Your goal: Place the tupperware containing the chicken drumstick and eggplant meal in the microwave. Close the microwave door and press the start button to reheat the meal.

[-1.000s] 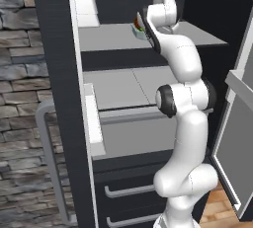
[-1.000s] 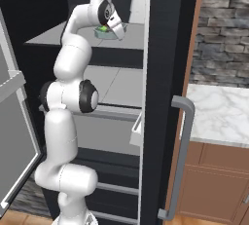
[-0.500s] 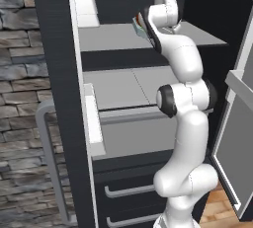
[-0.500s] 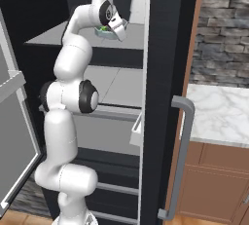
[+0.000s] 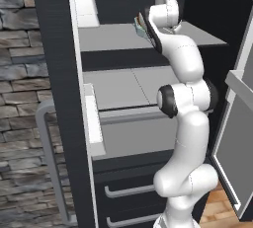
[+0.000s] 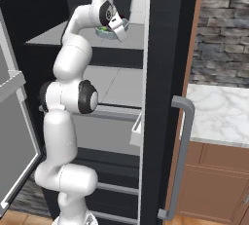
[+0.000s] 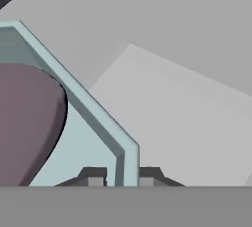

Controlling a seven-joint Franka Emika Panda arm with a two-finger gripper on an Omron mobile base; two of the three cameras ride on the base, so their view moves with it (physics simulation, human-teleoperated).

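The gripper (image 7: pixel 123 178) sits astride the rim of the tupperware (image 7: pixel 93 137): in the hand view one dark fingertip (image 7: pixel 96 178) is inside the wall, the other outside, both tight against it, so it looks clamped on the rim. The eggplant (image 7: pixel 27 123) fills the tub's left side as a dull purple lump. In the right base view the gripper (image 6: pixel 118 28) is at the tub (image 6: pixel 104 30) on the upper grey shelf (image 6: pixel 63 36) of the tall dark cabinet, w/ a bit of green showing in it; the left base view shows the tub (image 5: pixel 140 27) just beside the hand, on or barely off that shelf, can't tell which. The drumstick isn't clear from these angles.

Step in hand, as I read it: get the tub off the shelf & out of the cabinet w/o spilling.

How to do it well:
- one-wall pinch means the tub will want to tip away from the fingers, so lift slow, keep the wrist level
- raise just enough to clear the shelf, then draw straight back toward the base
- watch the white door frame (image 6: pixel 147 73) on the arm's right & the open door (image 5: pixel 242 118) beside the elbow
- no fast swings; eggplant is round & may roll, shifting the load
- if the rim slips, set down & regrip deeper
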